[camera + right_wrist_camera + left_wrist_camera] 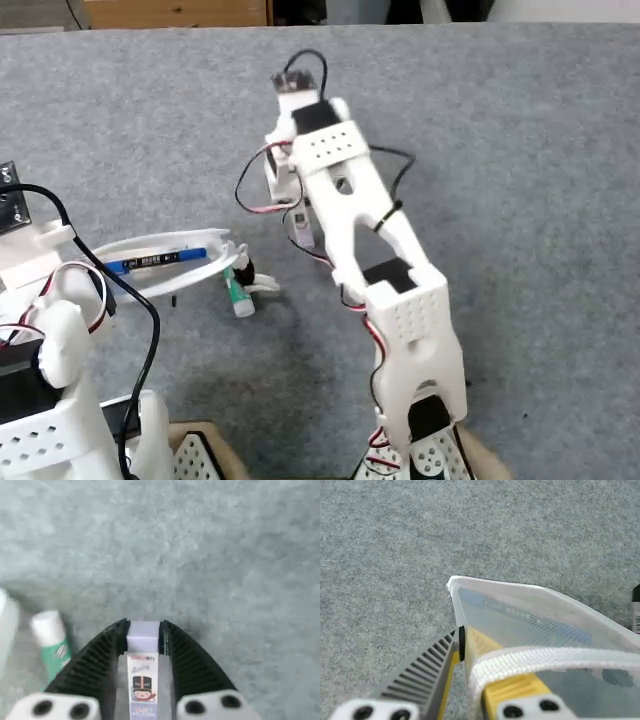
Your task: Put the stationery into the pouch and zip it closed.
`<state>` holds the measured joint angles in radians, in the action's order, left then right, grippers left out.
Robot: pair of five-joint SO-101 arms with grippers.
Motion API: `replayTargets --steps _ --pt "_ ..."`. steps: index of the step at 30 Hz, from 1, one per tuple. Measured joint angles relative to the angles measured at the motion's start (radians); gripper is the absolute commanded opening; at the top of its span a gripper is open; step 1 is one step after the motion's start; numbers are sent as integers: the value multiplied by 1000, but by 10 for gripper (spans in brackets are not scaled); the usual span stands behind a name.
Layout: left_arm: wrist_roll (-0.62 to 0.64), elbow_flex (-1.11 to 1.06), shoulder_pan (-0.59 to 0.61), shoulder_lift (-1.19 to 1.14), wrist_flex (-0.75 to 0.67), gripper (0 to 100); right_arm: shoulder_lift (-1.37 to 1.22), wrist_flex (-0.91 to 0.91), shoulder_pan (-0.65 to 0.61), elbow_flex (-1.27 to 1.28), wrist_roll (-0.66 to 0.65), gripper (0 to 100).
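A see-through mesh pouch (165, 260) with a blue pen (150, 263) inside hangs at the left of the table. My left gripper (462, 647) is shut on the pouch's (535, 625) corner, just under its white webbing rim. A green and white glue stick (237, 293) lies on the mat by the pouch's open end. My right gripper (144, 630) is shut on a small white and lilac eraser (143, 652), held above the mat near the glue stick (52, 641). In the high view the right gripper (300, 232) points down, right of the pouch.
Grey felt mat (520, 180) covers the table, with open room to the right and at the back. A small dark piece (246, 270) sits at the pouch's mouth. A wooden edge (175, 12) runs along the far side.
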<state>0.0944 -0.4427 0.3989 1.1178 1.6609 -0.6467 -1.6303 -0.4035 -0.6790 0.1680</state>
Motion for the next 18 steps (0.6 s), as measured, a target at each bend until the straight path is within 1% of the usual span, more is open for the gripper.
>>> replayTargets --steps 4,7,12,18 --pt "0 0 0 0 0 29 60 -112 -5 -95 -9 12" --pt "0 0 0 0 0 29 129 -120 -25 -110 -17 12" --pt "0 0 0 0 0 29 285 -124 -98 -118 -109 12" --pt "0 0 0 0 0 29 476 -127 -178 -120 -126 12"
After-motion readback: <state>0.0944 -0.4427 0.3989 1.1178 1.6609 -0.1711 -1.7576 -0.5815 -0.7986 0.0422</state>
